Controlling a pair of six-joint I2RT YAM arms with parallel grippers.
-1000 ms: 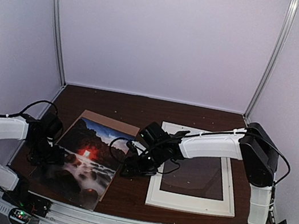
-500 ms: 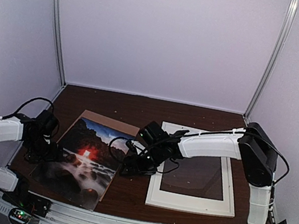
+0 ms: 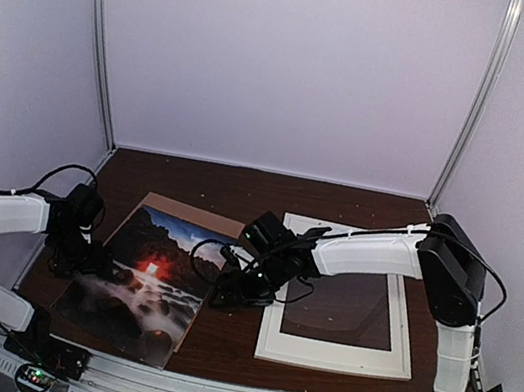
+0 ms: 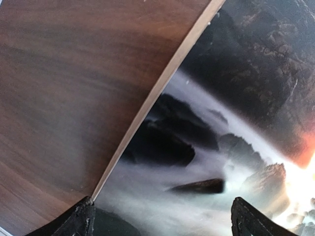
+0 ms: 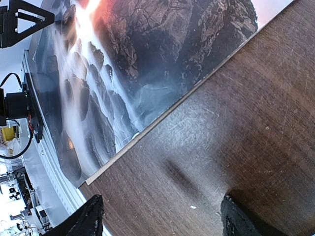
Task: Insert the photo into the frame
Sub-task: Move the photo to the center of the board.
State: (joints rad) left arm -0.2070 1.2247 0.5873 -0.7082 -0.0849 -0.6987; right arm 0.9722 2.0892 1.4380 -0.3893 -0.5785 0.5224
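Overhead view: the photo [image 3: 152,273] is lying at lower left on the tabletop [image 3: 243,188], apart from the frame [image 3: 335,356] at lower right. The left tool [image 4: 165,222] and right tool [image 5: 157,216] are gaping wide at the print's edges, holding nothing. Lifting and insertion are both remaining.

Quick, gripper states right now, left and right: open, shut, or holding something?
Left gripper: open, holding nothing, over the photo.
Right gripper: open, holding nothing, over the table beside the photo.
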